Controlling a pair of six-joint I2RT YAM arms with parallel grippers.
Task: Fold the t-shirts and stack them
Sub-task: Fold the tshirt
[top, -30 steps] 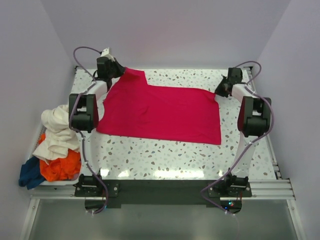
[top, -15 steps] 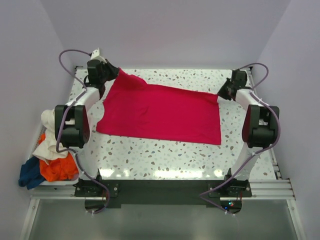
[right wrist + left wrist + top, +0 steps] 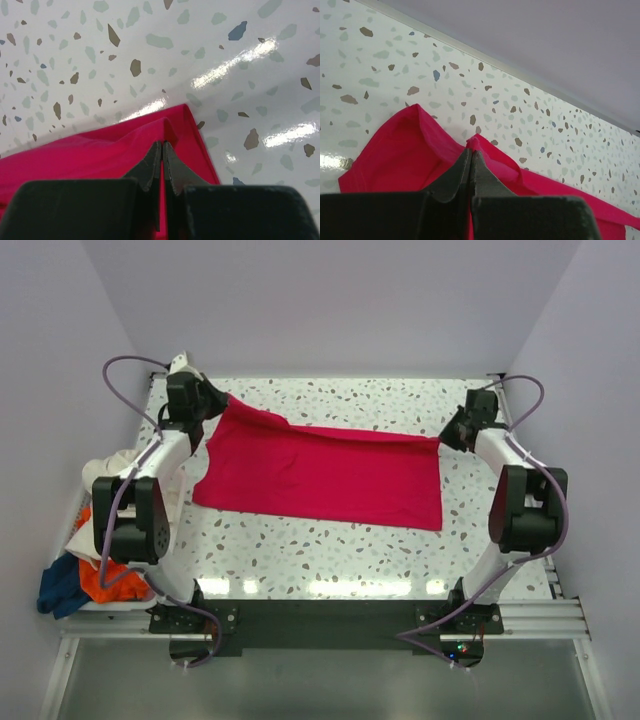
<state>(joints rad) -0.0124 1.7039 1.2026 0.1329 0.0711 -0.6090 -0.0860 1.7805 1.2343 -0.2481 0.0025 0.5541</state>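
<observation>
- Task looks early: no folded shirt and no stack in any view.
- Crimson t-shirt (image 3: 320, 470) lies spread across the middle of the table (image 3: 350, 550), near edge flat, far edge pulled taut between the two arms.
- Left gripper (image 3: 220, 402) is clenched on the shirt's far-left corner; the wrist view shows the jaws pinched together with a red fold between them (image 3: 470, 155).
- Right gripper (image 3: 447, 437) is clenched on the far-right corner; the wrist view shows the hem caught between closed jaws (image 3: 161, 147).
- Judged step: first fold of the crimson shirt is under way, and the far edge is being carried toward the near edge.
- Left to do: fold this one, then the cream shirt (image 3: 108, 468), orange shirt (image 3: 100, 582) and dark blue shirt (image 3: 58, 585), which sit in a crumpled heap at the table's left edge, partly behind the left arm.
- Cloth: soft, matte, thin, with light creases near the left corner and a doubled hem at the right.
- Outline is roughly rectangular, with the left corner drawn up to a point.
- Table: glossy white terrazzo, grey-brown speckles, light glare.
- Gripper fingers: black, hard, wedge-shaped.
</observation>
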